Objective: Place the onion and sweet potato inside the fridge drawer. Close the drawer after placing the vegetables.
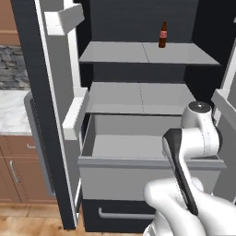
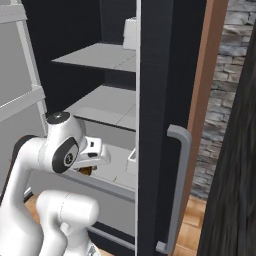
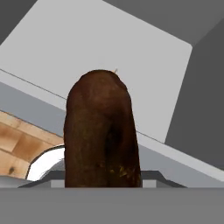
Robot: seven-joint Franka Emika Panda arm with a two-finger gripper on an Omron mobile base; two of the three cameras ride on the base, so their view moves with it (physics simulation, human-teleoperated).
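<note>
A dark brown oval sweet potato (image 3: 103, 131) stands upright close in front of the hand camera, with my gripper (image 2: 86, 168) shut on it. In the right base view the sweet potato (image 2: 85, 171) shows as a brown patch under the hand, just over the front edge of the fridge drawer (image 2: 116, 175). The light-grey fridge drawer (image 1: 138, 175) is pulled out and open. Its pale floor (image 3: 109, 43) lies beyond the sweet potato in the hand view. The onion is hidden. My own forearm covers the gripper in the left base view.
Two grey shelves (image 1: 138, 97) sit above the drawer, and a brown bottle (image 1: 162, 35) stands on the upper one. The left fridge door (image 1: 50, 92) and the right door with its grey handle (image 2: 178, 190) flank the arm. A dark drawer (image 1: 115, 214) lies below.
</note>
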